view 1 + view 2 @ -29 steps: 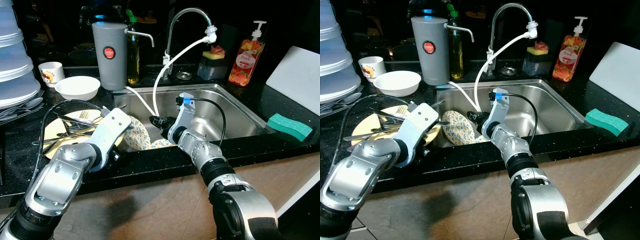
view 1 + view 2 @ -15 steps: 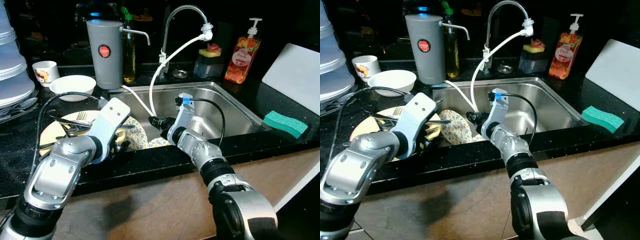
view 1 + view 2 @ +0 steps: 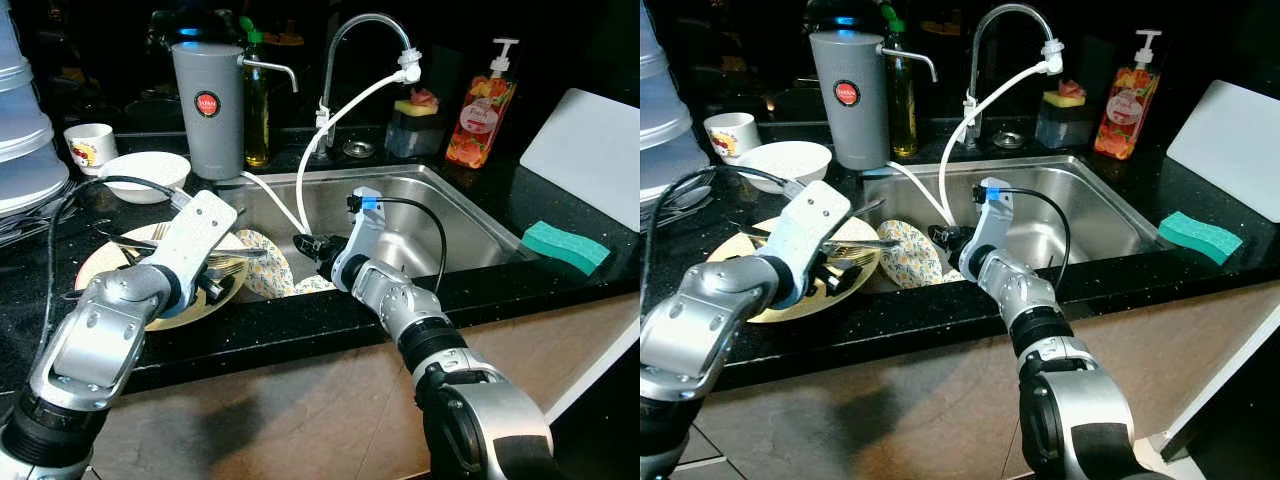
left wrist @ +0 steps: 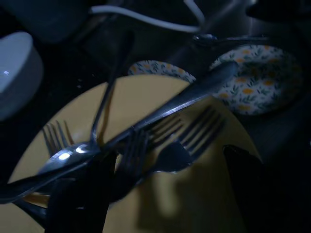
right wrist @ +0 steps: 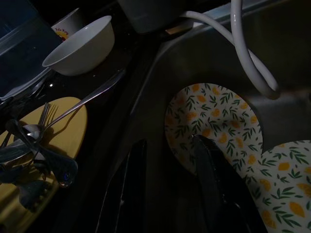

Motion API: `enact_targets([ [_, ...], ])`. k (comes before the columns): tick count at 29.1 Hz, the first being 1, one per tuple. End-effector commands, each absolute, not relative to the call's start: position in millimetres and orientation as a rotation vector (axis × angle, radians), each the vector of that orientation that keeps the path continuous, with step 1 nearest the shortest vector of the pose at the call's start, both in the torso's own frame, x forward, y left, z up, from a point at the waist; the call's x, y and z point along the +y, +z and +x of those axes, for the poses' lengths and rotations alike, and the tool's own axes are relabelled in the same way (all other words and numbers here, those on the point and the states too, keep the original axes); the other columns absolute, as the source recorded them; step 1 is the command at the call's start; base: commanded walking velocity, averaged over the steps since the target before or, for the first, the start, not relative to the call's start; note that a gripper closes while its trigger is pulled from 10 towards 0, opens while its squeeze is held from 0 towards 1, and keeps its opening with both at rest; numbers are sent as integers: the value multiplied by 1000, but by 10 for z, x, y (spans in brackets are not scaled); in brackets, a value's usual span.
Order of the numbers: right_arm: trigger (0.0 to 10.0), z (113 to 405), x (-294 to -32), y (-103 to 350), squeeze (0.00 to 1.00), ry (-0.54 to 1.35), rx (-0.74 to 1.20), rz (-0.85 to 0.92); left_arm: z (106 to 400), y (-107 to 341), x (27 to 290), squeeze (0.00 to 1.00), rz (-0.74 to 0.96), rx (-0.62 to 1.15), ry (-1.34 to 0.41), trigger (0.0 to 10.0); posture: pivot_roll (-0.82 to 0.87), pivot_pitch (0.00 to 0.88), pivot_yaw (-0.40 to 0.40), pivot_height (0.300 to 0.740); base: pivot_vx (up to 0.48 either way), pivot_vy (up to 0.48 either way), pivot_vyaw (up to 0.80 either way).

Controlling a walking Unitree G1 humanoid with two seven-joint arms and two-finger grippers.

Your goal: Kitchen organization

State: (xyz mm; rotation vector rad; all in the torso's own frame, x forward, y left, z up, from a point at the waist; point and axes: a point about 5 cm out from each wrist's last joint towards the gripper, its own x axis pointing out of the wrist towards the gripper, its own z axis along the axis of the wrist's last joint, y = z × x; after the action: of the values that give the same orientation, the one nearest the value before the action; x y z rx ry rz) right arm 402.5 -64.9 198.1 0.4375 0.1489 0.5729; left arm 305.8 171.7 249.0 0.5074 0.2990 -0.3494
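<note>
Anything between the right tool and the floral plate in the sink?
Nothing visible. The right tool is open, its black fingers right at the rim of the leaf-patterned plate leaning in the steel sink. The white hose hangs beyond the plate.

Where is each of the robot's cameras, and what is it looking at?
Left eye view: on the head, looking down at the sink and counter; both silver arms show.
Right eye view: beside it, same scene.
Left wrist view: on the left arm, looking along the left hand at forks on the yellow plate.
Right wrist view: on the right arm, looking along the right hand at the leaf-patterned plate in the sink.
Shared: both wrist views catch the yellow plate and the patterned plate.
</note>
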Motion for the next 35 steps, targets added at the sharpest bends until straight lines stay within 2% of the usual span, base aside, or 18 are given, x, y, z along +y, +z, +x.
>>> enact_targets([
  [1, 10000, 4012, -622, 1964, 0, 586, 163, 432, 3089, 2577, 1734, 0, 509, 239, -325, 10000, 28, 0, -68, 740, 0, 0, 0],
  [14, 10000, 4000, -584, 1955, 0, 605, 174, 428, 3230, 2962, 1800, 0, 375, -120, -117, 10000, 29, 0, -76, 740, 0, 0, 0],
  [18, 10000, 4003, -579, 1972, 0, 605, 168, 430, 3276, 2908, 1929, 0, 338, -112, -26, 10000, 28, 0, -74, 740, 0, 0, 0],
  [27, 10000, 4006, -585, 2003, 0, 588, 133, 457, 3314, 2783, 2031, 0, 232, -114, 36, 10000, 24, 0, -73, 740, 0, 0, 0],
  [35, 10000, 4017, -642, 2124, 0, 536, 1, 416, 3399, 2528, 2117, 0, 270, -71, 57, 10000, 31, 0, -64, 740, 0, 0, 0],
])
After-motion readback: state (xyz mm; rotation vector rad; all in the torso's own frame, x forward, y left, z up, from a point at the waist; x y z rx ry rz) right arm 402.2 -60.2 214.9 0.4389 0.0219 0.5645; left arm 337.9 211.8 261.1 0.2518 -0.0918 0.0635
